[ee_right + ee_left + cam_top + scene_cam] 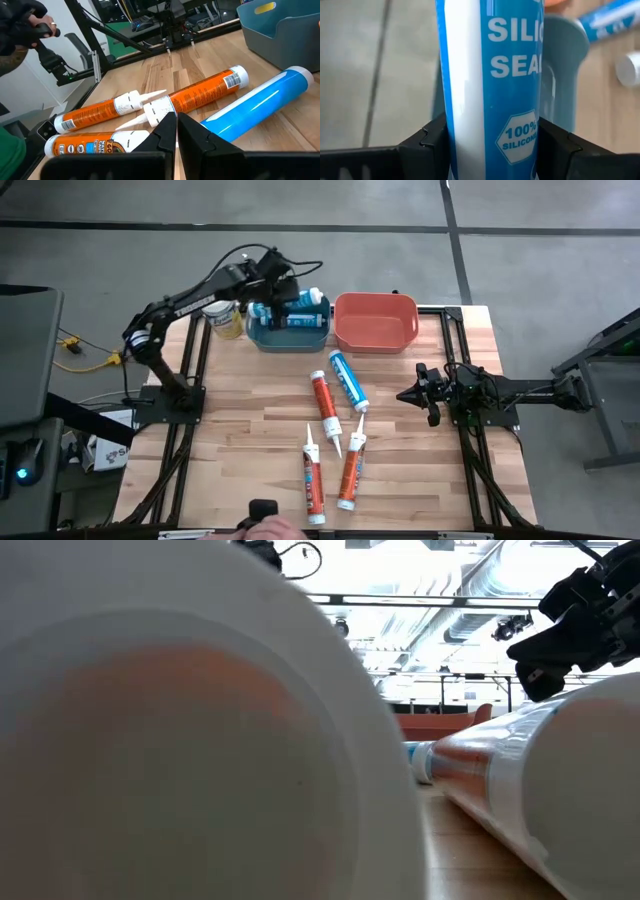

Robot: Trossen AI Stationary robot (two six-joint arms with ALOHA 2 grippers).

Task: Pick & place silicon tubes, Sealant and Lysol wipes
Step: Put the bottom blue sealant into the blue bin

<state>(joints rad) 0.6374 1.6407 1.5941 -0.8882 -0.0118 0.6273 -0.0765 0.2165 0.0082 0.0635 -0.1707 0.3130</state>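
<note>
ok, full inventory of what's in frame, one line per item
Blue bin: 1, blue, far edge of table, left of the red bin; blue tubes inside, number unclear.
Red bin: 1, red-orange, far edge, looks bare inside.
Lysol wipes: 1, white lid, pale yellow body, upright, left of the blue bin.
Held silicone tube: 1, blue and white, over the blue bin.
Blue tube on table: 1, blue, mid-table.
Orange tubes: 3, orange with white nozzles, mid-table toward the near edge.
Table: 1, light wood.
Person's hand: 1, near edge.
Left end effector: shut on the held silicone tube.
Right end effector: shut, holding nothing, right of the tubes.
</note>
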